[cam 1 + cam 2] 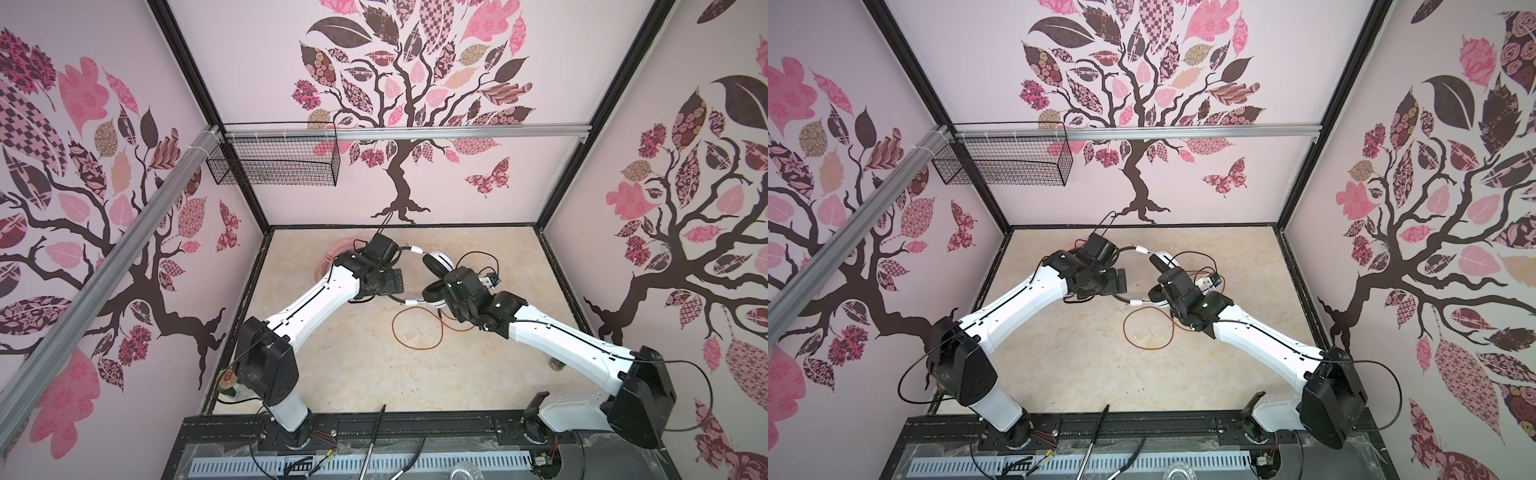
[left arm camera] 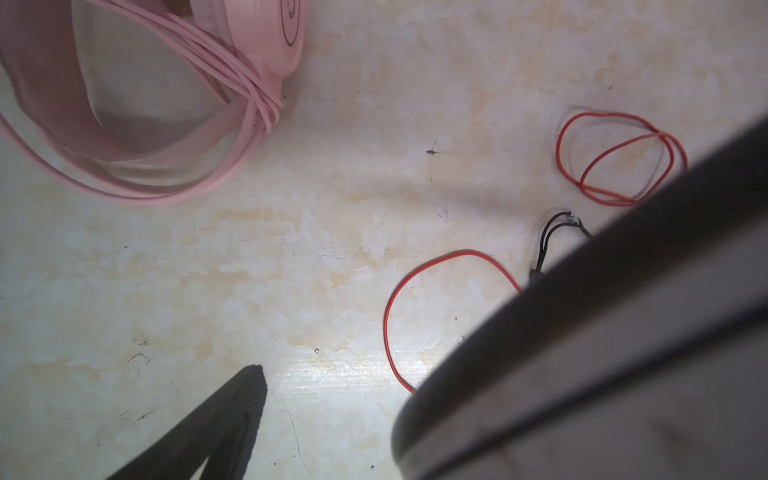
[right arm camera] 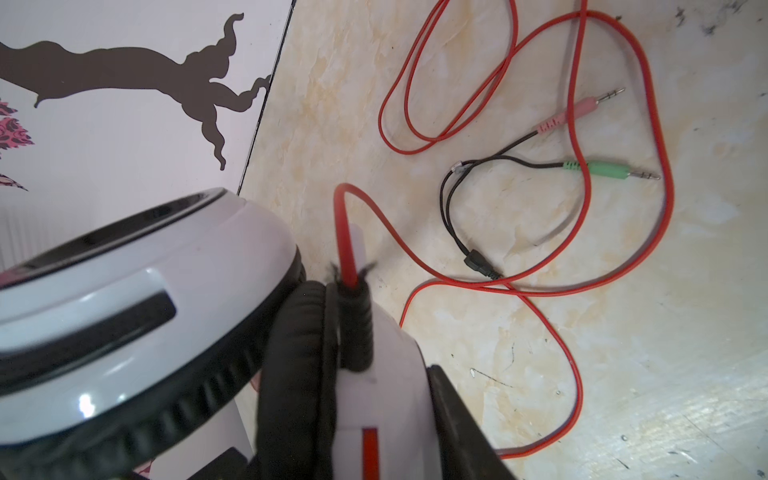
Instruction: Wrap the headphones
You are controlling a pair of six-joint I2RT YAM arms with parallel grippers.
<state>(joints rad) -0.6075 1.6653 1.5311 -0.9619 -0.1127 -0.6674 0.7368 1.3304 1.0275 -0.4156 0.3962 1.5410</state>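
Right gripper point(image 1: 446, 293): jaws part closed. Its wrist view shows them clamped on one earcup of the white-and-black headset point(image 3: 124, 299).

Left gripper point(image 1: 376, 270): jaws wide apart, nothing gripped. Its wrist view shows one finger point(image 2: 232, 407) with bare table point(image 1: 353, 374) beside it. The headband point(image 2: 582, 353) runs blurred across the other side, and we cannot tell whether it touches the hidden finger.

The headset sits mid-table toward the back wall. Its long axis runs across both top views, with the headband arch under the left gripper and the cups at the right gripper.

The pink headset point(image 2: 257, 41) lies just beyond the left gripper, mostly hidden behind that arm in the top views. Its pink cord point(image 2: 249, 83) is already wound round it, so we count that one done.

Key relation: the red cord point(image 3: 345, 237) leaves the held cup and trails loose on the robot's side of the headset. It lies in open loops on the table between the two arms and ends in the pink and green plugs point(image 3: 606, 170), also flat on the table. None of it is round the headset yet.

The right gripper is nearer the cord but occupied, and the left is free. We judge the next move is the left closing on the headband while the right steadies the held cup. Risk: the loops cross each other and may snag when pulled.
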